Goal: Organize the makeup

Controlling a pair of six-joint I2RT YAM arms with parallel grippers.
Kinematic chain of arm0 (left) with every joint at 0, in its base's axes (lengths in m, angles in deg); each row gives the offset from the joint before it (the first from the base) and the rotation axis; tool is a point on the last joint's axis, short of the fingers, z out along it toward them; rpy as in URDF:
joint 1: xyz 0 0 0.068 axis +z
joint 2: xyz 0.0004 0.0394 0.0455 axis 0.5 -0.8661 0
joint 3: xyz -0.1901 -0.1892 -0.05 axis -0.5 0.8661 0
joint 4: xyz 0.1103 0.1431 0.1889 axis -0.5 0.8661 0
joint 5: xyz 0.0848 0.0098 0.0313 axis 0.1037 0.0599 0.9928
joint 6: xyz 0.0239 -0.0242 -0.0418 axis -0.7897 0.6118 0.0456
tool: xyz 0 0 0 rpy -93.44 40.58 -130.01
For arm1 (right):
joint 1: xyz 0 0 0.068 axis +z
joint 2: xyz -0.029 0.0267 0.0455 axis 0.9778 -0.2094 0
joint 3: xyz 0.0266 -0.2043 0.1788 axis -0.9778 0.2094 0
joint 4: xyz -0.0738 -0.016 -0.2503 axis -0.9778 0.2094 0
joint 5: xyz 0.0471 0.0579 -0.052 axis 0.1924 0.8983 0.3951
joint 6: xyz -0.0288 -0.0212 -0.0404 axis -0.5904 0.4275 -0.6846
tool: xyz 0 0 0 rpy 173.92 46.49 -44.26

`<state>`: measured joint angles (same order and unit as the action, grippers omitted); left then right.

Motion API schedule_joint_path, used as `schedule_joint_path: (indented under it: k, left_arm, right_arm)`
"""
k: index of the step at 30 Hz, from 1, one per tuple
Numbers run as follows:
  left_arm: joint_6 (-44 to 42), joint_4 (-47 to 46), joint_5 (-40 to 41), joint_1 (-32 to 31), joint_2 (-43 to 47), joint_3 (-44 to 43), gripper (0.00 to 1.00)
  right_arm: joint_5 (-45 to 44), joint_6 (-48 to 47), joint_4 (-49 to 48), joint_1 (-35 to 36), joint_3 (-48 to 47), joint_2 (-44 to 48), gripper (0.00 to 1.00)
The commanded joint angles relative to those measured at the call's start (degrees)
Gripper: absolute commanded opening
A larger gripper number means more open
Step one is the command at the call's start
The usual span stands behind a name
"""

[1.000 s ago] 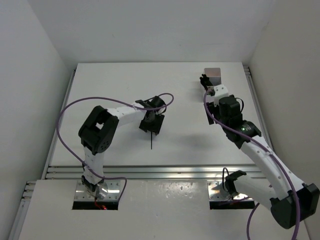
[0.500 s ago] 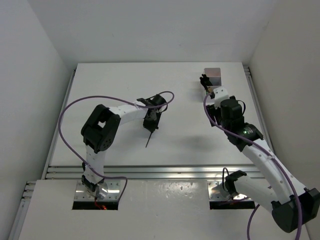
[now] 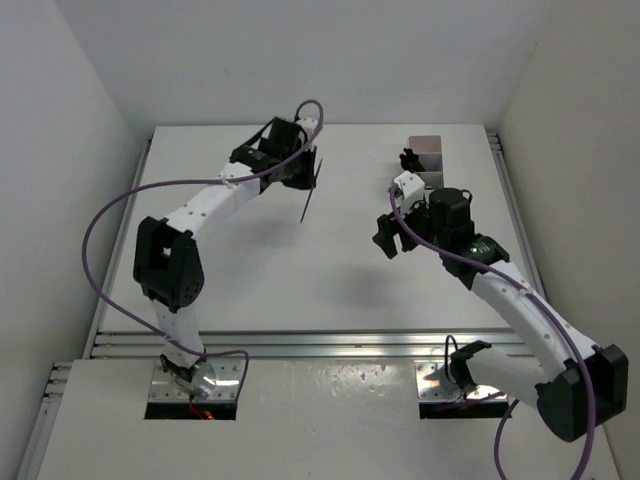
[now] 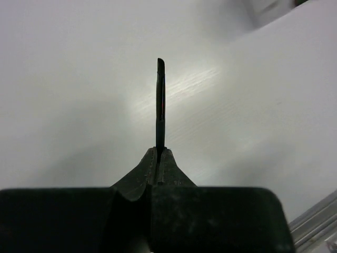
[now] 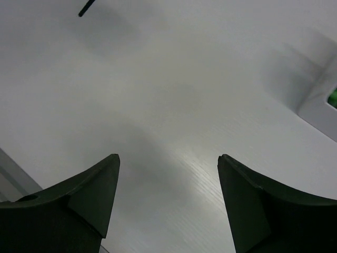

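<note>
- the left gripper [image 3: 300,172] was reached out over the far half of the surface [image 3: 250,270], clamped tight on a thin black pencil [image 3: 306,205].
- in the left wrist view the left gripper [image 4: 158,153] had its jaws pressed together around the middle of the pencil [image 4: 160,105], and part of the shaft stuck straight out ahead of the fingers.
- from above, the pencil hung slanted down from the gripper toward the surface; i could not tell whether its tip touched.
- the right gripper [image 3: 393,236] hovered over the right half of the surface, well apart from the pencil, with its jaws spread wide and nothing between them.
- the right wrist view showed the same: both fingers [image 5: 84,195] far apart over bare surface.
- the translucent compartment box [image 3: 428,148] sat at the far right of the surface, beyond the right gripper.
- a few small dark things [image 3: 408,160] lay against the box's left side, too small for me to name.
- at the right edge of the right wrist view i saw a corner of the box [image 5: 316,108] with a bit of green [image 5: 333,98] in it.
</note>
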<state>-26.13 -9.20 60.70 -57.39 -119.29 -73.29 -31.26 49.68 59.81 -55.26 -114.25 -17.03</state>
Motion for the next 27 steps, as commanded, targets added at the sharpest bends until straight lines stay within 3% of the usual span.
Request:
schedule_joint_path:
  k: [1,7,13,27]
  left_arm:
    - [-3.00,-6.05,-6.69,-0.73,7.38,-2.63,0.00]
    - [-3.00,-13.52,-7.32,-3.63,12.40,1.23,0.00]
    - [-3.53,-13.53,-7.85,-4.24,12.92,1.23,0.00]
    - [-3.00,-14.67,-8.90,-4.77,12.93,4.74,0.00]
  right_arm:
    - [9.91,9.04,-11.21,1.24,-3.96,-3.88,0.75]
    - [9.65,19.23,-24.04,3.97,-7.39,-12.84,0.74]
    - [6.67,25.83,-33.44,4.94,-7.66,-17.50,0.71]
    - [4.20,33.22,-42.51,5.21,-11.44,-27.88,0.63]
